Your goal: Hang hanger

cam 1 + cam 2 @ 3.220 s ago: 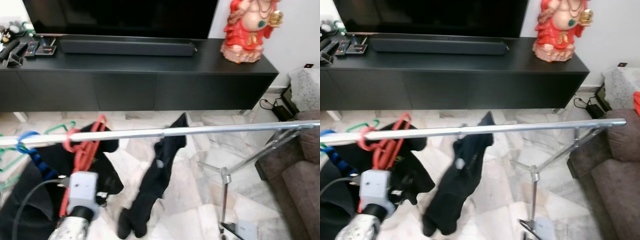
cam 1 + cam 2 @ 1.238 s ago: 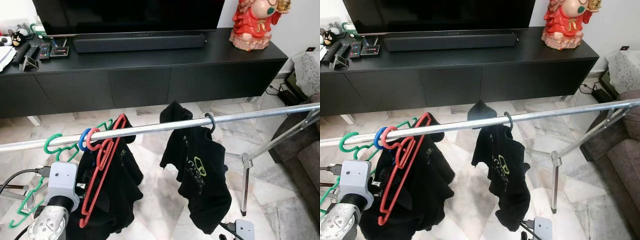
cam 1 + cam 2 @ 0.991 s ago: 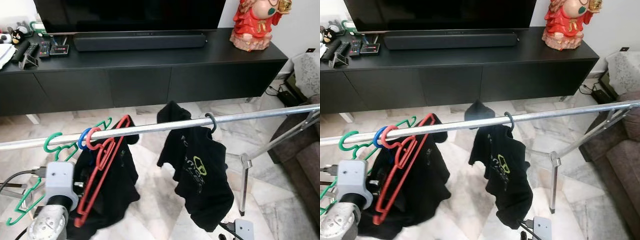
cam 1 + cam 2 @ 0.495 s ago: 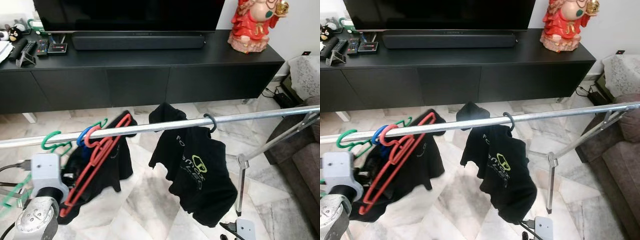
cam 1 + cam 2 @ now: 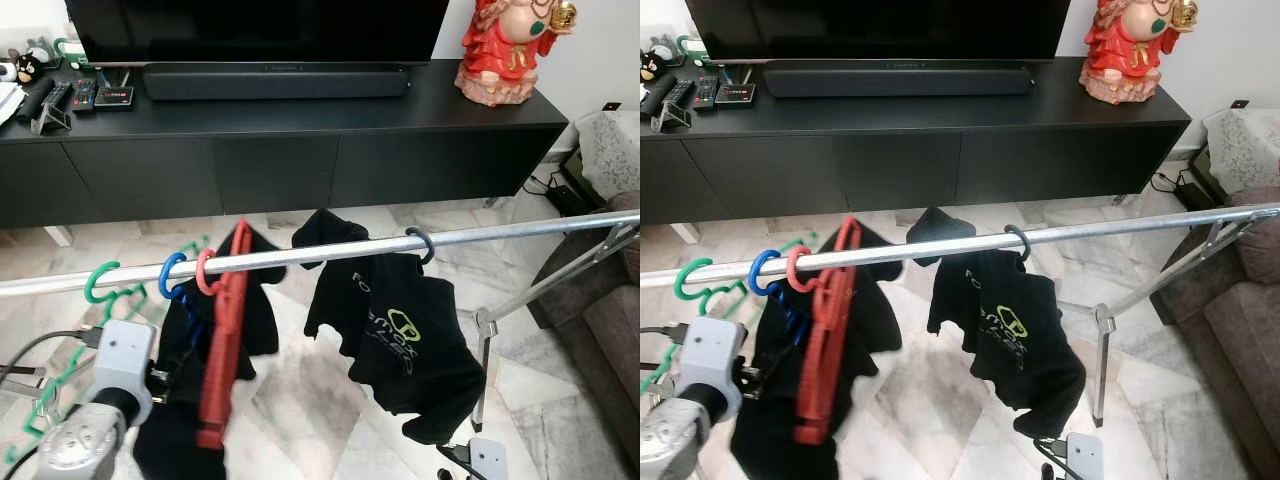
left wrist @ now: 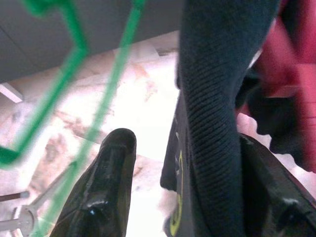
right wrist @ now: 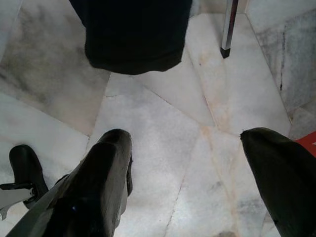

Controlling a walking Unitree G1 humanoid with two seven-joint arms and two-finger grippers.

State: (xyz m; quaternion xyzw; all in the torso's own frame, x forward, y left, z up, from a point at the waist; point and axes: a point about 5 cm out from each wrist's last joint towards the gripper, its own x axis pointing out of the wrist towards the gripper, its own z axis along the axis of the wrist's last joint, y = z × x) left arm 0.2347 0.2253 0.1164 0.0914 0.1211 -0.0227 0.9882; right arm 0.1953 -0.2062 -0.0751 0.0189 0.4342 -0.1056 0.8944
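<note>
The red hanger [image 5: 222, 345] now hangs straight down from the rail [image 5: 330, 252].

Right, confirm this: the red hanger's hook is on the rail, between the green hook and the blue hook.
Wrong on the order. In the left eye view, the red hanger hooks on the rail just past the blue hook; the green hook sits outermost, so blue is in the middle.

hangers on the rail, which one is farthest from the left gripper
The dark grey hanger carrying the black shirt with the green logo. It hangs alone toward the rail's right; green, blue and red cluster by the left gripper.
</note>
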